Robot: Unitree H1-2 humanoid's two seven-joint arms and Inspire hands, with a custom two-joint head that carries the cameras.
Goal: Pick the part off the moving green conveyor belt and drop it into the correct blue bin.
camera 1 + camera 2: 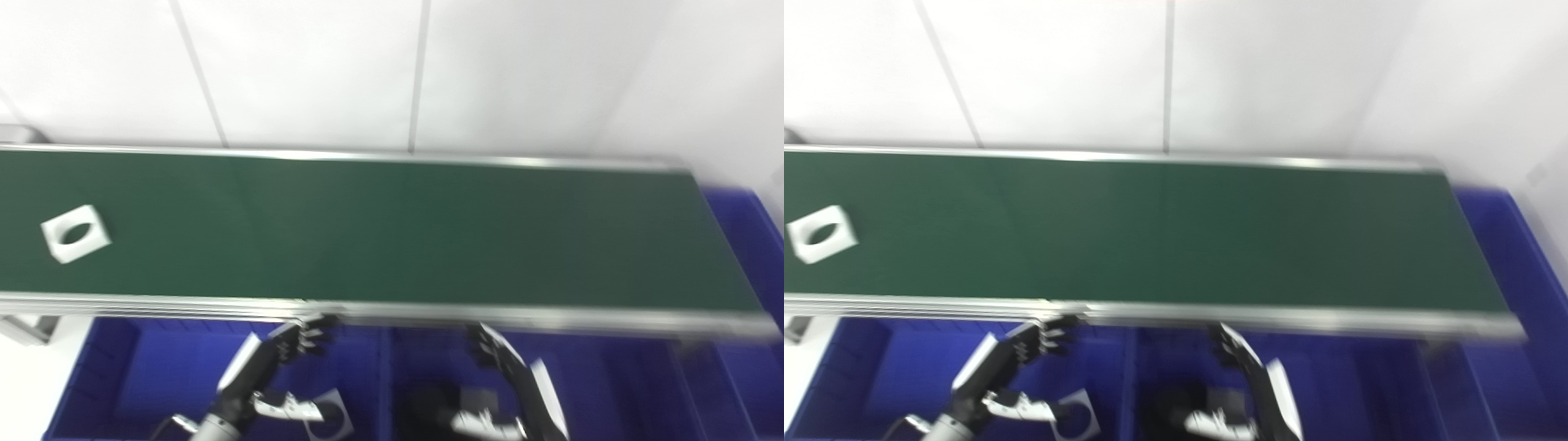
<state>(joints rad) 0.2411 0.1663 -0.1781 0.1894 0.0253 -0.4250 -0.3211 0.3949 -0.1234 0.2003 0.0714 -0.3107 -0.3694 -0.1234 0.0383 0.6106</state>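
Waiting low over the bins [153,373] below the belt's [392,233] near edge, left hand [269,373] and right hand [508,380] empty, fingers loosely spread, for the part [76,233] near the left end.

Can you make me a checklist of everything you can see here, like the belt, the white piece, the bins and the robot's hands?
Surface: green conveyor belt with metal rails, running left to right across the view.
Job's things: one white square part with a round hole lies on the belt near its left end. Blue bins sit below the belt's near edge; another blue bin stands at the right end.
Clutter: a similar white holed part lies in the left bin; something dark in the middle bin, too blurred to name.
Hands: left hand and right hand hang over the bins just below the belt, holding nothing, fingers apart.
Cables: a thin dark one beside the left wrist.
Surroundings: white panelled wall behind the belt.
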